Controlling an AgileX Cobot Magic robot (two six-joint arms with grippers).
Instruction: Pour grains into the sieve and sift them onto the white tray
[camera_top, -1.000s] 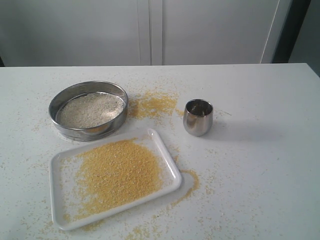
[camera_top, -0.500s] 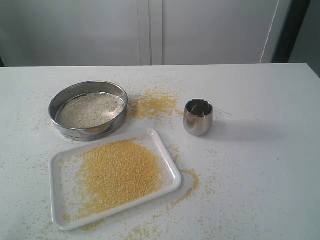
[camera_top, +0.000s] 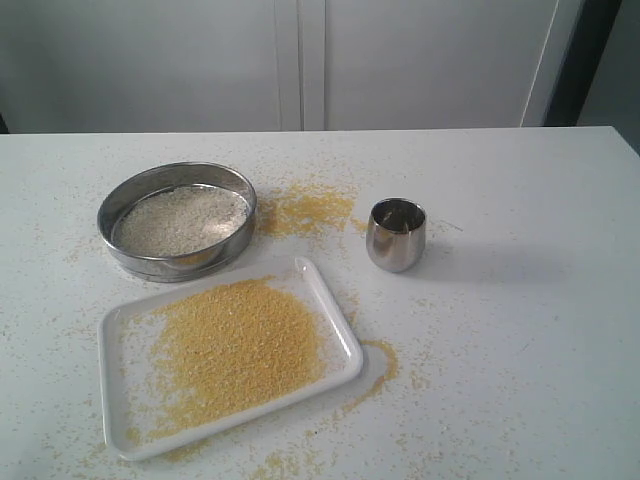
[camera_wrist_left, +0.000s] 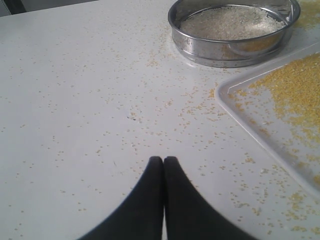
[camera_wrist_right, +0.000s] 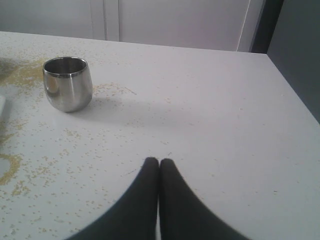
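The steel-rimmed sieve (camera_top: 177, 220) rests on the table at the back left, holding pale off-white grains (camera_top: 180, 219). In front of it lies the white tray (camera_top: 117, 330), covered with golden-yellow grains (camera_top: 235, 343). In the left wrist view the sieve (camera_wrist_left: 234, 30) and a corner of the tray (camera_wrist_left: 260, 125) show ahead of my left gripper (camera_wrist_left: 163, 161), which is shut and empty over bare table. My right gripper (camera_wrist_right: 158, 162) is also shut on nothing, well short of the steel cup (camera_wrist_right: 67, 83). Neither gripper appears in the exterior view.
A small shiny steel cup (camera_top: 396, 234) stands right of the sieve. Spilled yellow grains (camera_top: 305, 208) lie between sieve and cup, with more (camera_top: 378, 365) off the tray's right corner and scattered over the table. The table's right edge (camera_wrist_right: 295, 85) runs well away from the right gripper.
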